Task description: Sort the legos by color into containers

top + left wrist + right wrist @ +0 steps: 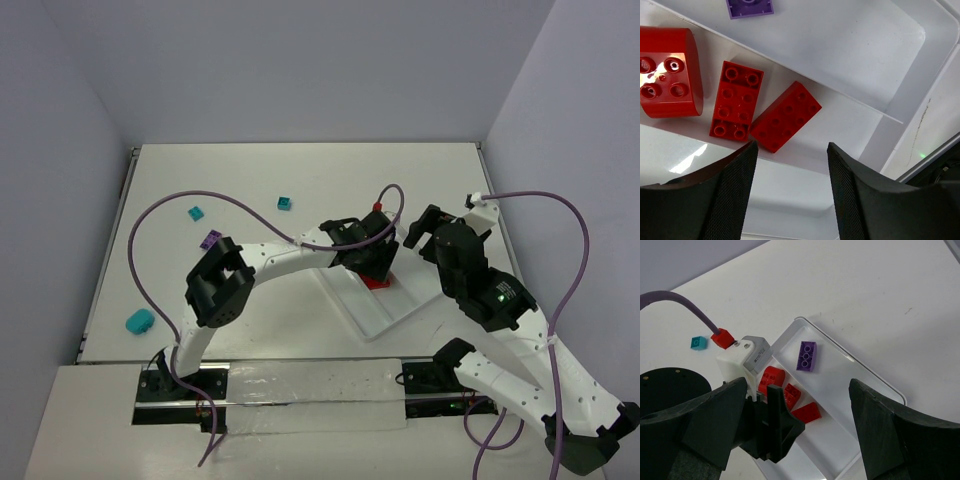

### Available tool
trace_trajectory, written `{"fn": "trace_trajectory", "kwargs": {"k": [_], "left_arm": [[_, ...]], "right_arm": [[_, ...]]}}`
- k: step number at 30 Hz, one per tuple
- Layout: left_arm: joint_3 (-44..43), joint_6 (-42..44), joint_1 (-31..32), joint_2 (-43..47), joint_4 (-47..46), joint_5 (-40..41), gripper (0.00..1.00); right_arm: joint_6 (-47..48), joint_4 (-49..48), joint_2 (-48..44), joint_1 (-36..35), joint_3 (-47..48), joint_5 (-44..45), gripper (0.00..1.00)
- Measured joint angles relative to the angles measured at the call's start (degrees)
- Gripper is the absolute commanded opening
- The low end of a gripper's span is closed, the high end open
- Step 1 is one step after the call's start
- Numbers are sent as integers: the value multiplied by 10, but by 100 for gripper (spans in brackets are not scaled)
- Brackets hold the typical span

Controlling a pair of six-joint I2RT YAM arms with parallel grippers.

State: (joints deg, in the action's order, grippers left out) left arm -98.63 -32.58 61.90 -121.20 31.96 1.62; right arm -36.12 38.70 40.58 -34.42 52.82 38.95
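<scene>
The white tray has three long compartments. Three red legos lie in its middle compartment: a rounded one and two rectangles. A purple lego lies in the compartment beside them. My left gripper is open and empty, hovering just over the tray near the red legos. My right gripper is open wide and empty, higher up over the tray's far end. On the table lie two teal legos, a purple lego and a rounded teal lego.
The left arm reaches across the table from the left, its purple cable looping above the loose legos. The left wrist's white camera housing sits over the tray's far end. Walls enclose the table on three sides.
</scene>
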Motion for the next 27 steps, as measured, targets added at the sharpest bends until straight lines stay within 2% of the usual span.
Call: {"fn": "trace_trajectory", "kwargs": {"k": [6, 9, 12, 16, 19, 23, 27], "left_arm": [[12, 0, 1, 28, 20, 37, 62], [65, -3, -8, 100, 30, 60, 62], [128, -12, -43, 193, 37, 71, 62], [226, -27, -143, 328, 34, 92, 62], [275, -37, -231, 392, 42, 110, 68], [330, -58, -336, 423, 54, 140, 94], [371, -85, -406, 414, 58, 150, 97]], "right_arm": [[0, 0, 0, 1, 1, 1, 90], [0, 0, 0, 2, 1, 0, 91], [1, -1, 0, 2, 1, -7, 91], [10, -8, 21, 2, 4, -39, 91], [17, -22, 49, 2, 5, -69, 91], [23, -32, 84, 2, 5, -108, 92], [23, -48, 87, 2, 4, -135, 92]]}}
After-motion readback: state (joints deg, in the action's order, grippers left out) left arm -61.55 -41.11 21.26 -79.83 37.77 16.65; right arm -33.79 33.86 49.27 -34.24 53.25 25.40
